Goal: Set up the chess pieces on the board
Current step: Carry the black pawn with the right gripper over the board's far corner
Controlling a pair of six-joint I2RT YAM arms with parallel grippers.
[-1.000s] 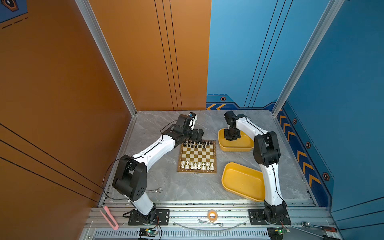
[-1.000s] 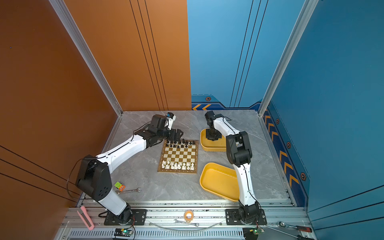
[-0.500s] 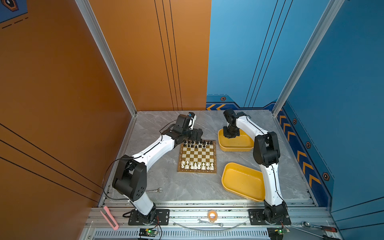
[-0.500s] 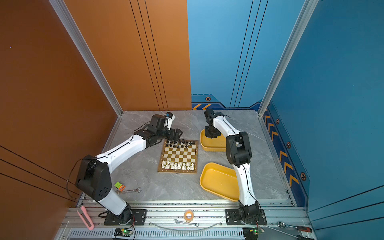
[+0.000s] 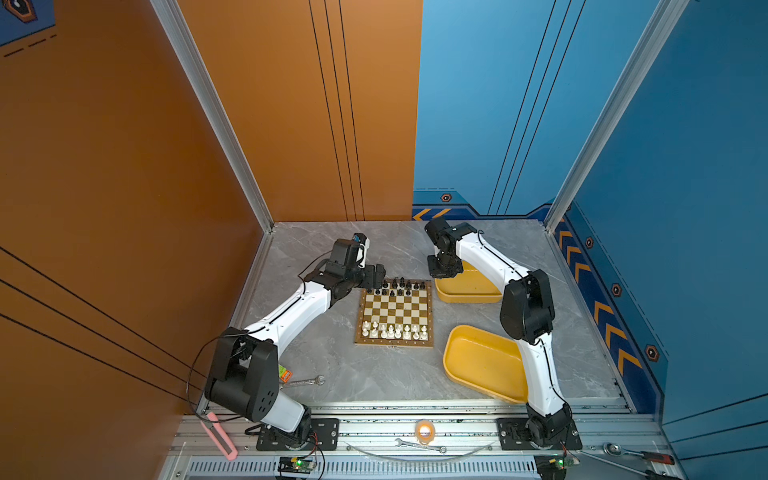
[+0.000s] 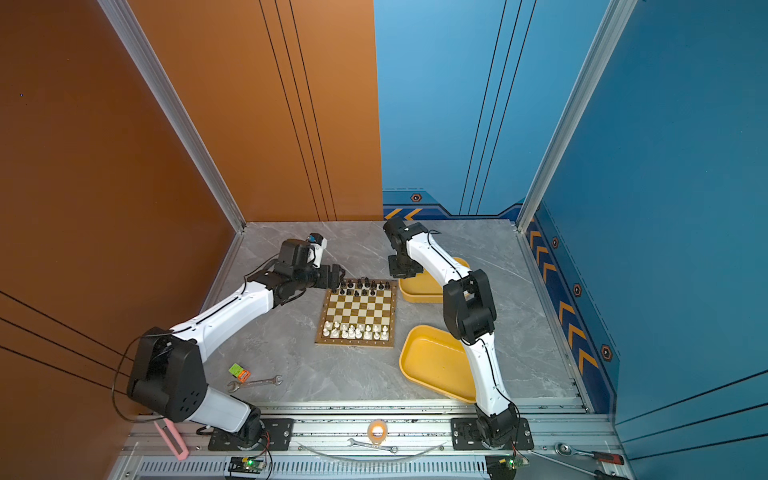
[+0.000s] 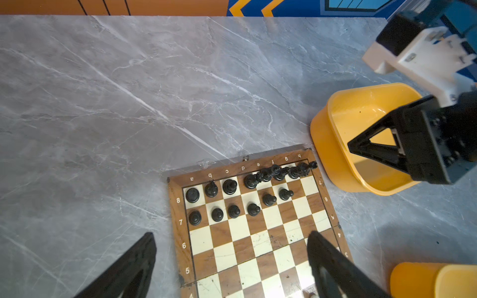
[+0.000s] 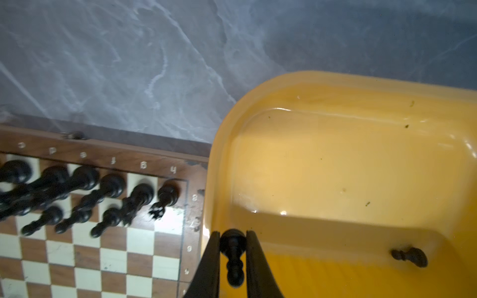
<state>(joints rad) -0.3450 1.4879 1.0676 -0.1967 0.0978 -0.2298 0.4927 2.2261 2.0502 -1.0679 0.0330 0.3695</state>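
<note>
Desk: grey marble top (image 5: 374, 374) inside orange and blue walls; we read it left to right.
Clutter at left: a spanner (image 6: 254, 383) and a small green-and-orange block (image 6: 238, 371) lie near the left arm's base, well clear of play.
Left claw (image 5: 377, 276): released, jaws spread wide, hanging over the board's far left corner; we see nothing between them in the left wrist view.
Board (image 5: 395, 343): white pieces (image 5: 394, 331) fill the near rows; black pieces (image 7: 233, 210) hold the far rows, with the pawn row unfinished toward the h side.
Right claw (image 8: 233, 254): clenched on a black pawn (image 8: 233, 251), over the rim where the far tray (image 8: 335, 160) meets the board's edge.
Step in hand: we judge it the carry of this pawn to an open square in the pawn row.
Next move: cross the rim, lower upright, then release.
In the way: the tall back-row pieces just beside the target squares; a nudge could topple them.
Left over: one black piece (image 8: 410, 256) lies in the far tray; the near tray (image 5: 482, 365) looks empty.
</note>
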